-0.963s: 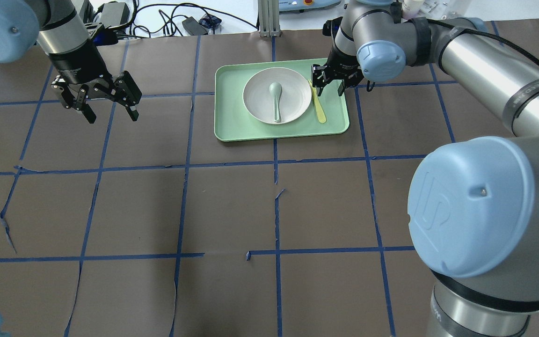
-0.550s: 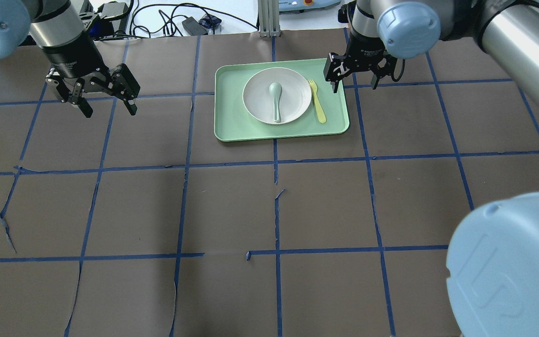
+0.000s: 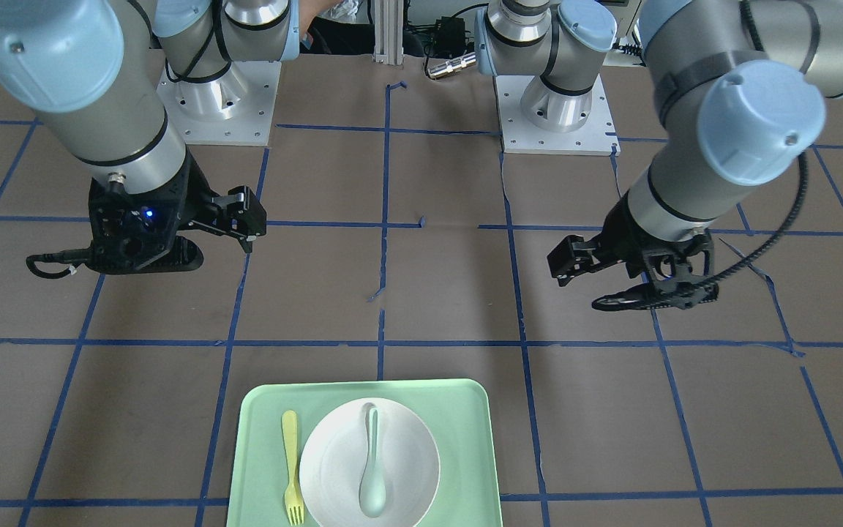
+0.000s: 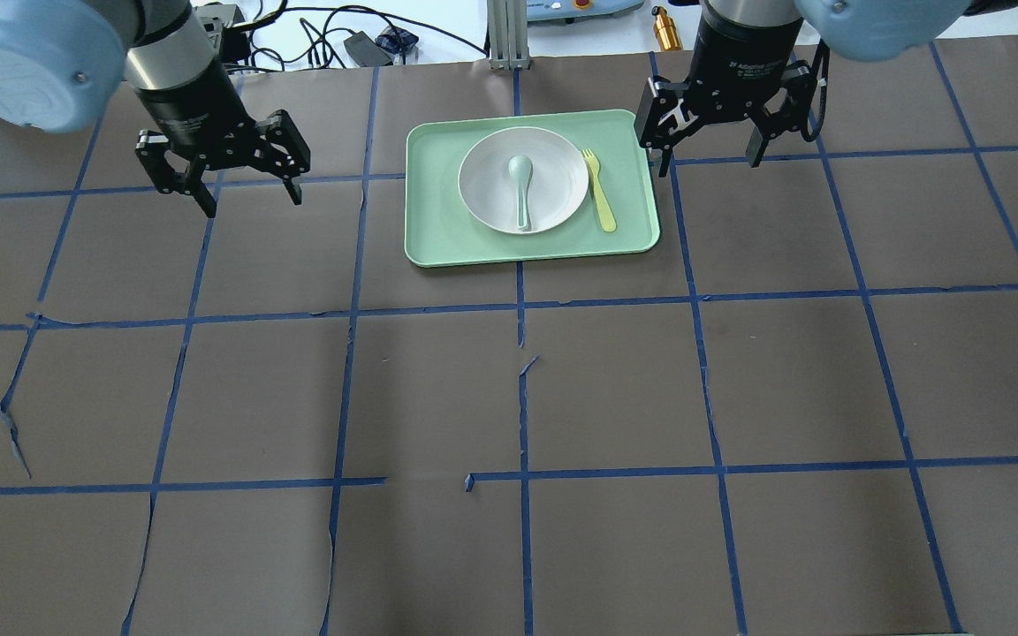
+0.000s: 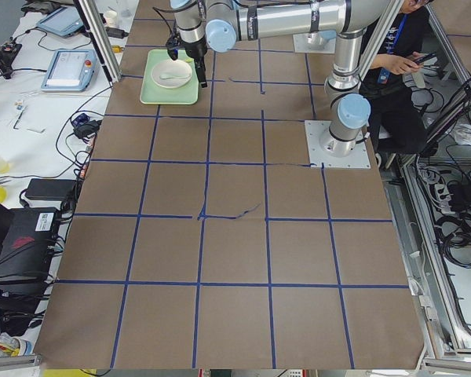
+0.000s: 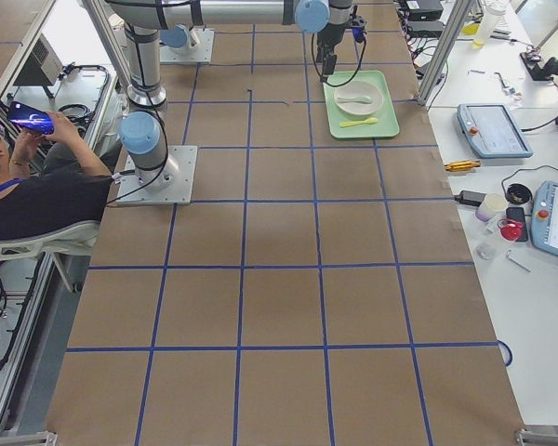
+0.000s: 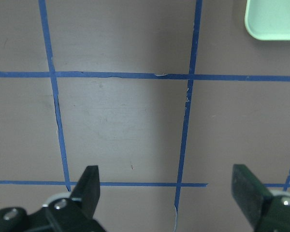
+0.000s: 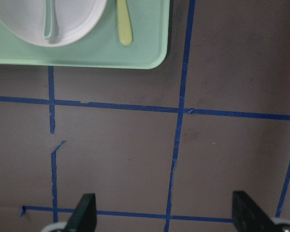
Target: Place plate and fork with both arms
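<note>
Seemingly both pieces are set: the plate (image 4: 491, 177) sits in the middle of the tray (image 4: 438, 234), and the fork (image 4: 599, 190) lies flat between it and the tray's right rim. The left gripper (image 4: 253, 201) hangs spread and empty well left of the tray. The right gripper (image 4: 710, 164), likewise spread and empty, hovers just off the tray's far right corner. A low sweep there could clip the rim and jolt the fork, or the loose spoon (image 4: 520, 187) lying in the plate.

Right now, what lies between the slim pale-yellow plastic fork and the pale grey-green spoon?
In the overhead view: part of the round off-white plate holding the spoon, then a sliver of mint-green tray.
</note>
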